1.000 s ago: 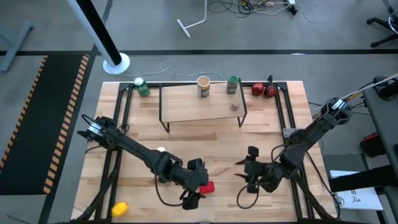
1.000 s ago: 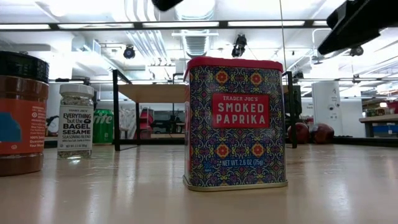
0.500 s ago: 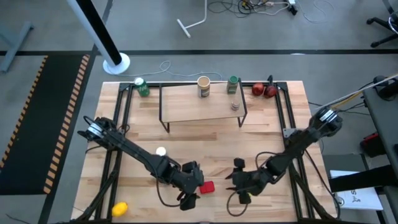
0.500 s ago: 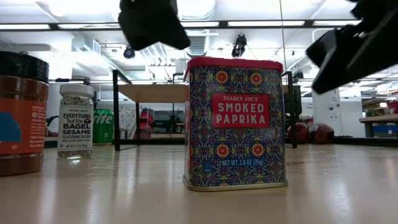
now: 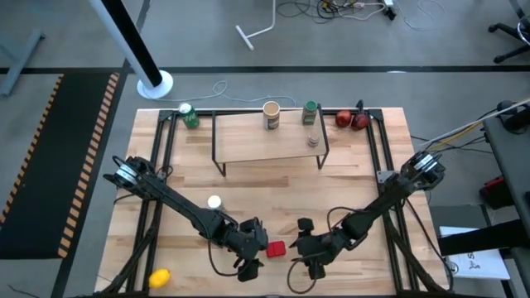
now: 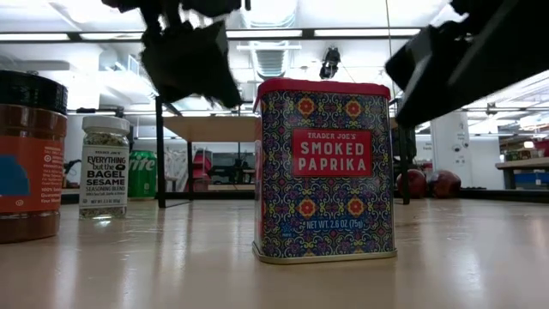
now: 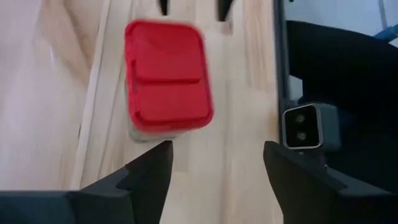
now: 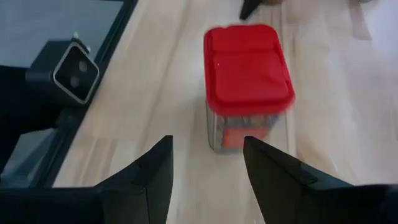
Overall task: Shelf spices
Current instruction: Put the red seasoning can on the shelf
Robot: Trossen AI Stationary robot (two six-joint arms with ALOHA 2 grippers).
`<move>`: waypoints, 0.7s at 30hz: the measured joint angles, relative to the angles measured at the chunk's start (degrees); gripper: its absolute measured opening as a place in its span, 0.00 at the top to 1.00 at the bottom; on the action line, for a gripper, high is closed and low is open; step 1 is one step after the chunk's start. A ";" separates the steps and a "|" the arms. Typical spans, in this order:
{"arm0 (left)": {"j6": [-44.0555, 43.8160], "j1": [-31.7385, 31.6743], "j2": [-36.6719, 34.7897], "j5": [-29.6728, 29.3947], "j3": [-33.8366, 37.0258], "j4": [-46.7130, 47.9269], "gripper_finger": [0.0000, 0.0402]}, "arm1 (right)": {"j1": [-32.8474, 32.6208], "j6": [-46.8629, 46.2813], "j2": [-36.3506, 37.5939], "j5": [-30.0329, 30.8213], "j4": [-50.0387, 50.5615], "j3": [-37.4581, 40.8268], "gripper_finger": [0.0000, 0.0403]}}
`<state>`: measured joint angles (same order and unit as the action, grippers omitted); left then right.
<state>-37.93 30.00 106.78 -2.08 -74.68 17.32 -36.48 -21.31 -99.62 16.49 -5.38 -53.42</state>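
Standing upright near the bench's front edge, the red square tin sits between two wide-open claws: left claw just beside it, right claw slightly farther.

Landmark: the red square tin, at the table's near edge.
Left gripper: just left of the tin.
Right gripper: just right of the tin.
White-capped jar: up-left of the tin.
Shelf: well beyond the tin, bearing the tan round-lidded tub and green-capped jar.
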 joint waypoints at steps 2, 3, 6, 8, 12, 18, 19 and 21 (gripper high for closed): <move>-0.71 0.00 0.00 -0.05 0.84 -0.48 0.41 | 0.33 0.15 -1.07 -0.68 -0.05 -1.25 0.58; -0.79 0.00 0.00 -0.07 1.10 -0.80 0.41 | 0.48 0.56 -1.54 -1.50 0.06 -1.79 0.58; -1.14 0.00 0.00 -0.20 1.34 -1.58 0.42 | 0.77 1.04 -2.66 -3.63 0.36 -3.08 0.58; -1.52 0.00 0.00 -0.23 1.34 -1.92 0.42 | 0.80 0.96 -2.97 -5.01 0.44 -3.61 0.58; -1.84 0.07 0.00 -0.25 1.34 -1.90 0.43 | 0.78 0.50 -2.97 -5.58 0.30 -3.92 0.58; -1.11 0.07 0.00 -0.25 1.34 -1.47 0.43 | 0.80 0.51 -2.97 -5.54 0.36 -3.90 0.59; -0.65 0.05 0.00 -0.27 1.34 -1.02 0.43 | 0.92 0.51 -2.97 -5.53 0.35 -3.88 0.59; -0.16 0.04 0.00 -0.53 1.32 0.61 0.42 | 1.02 0.61 -2.97 -5.54 0.29 -3.88 0.60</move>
<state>-38.09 30.04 106.78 -2.61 -73.36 17.93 -35.46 -20.70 -102.59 10.95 -5.08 -57.30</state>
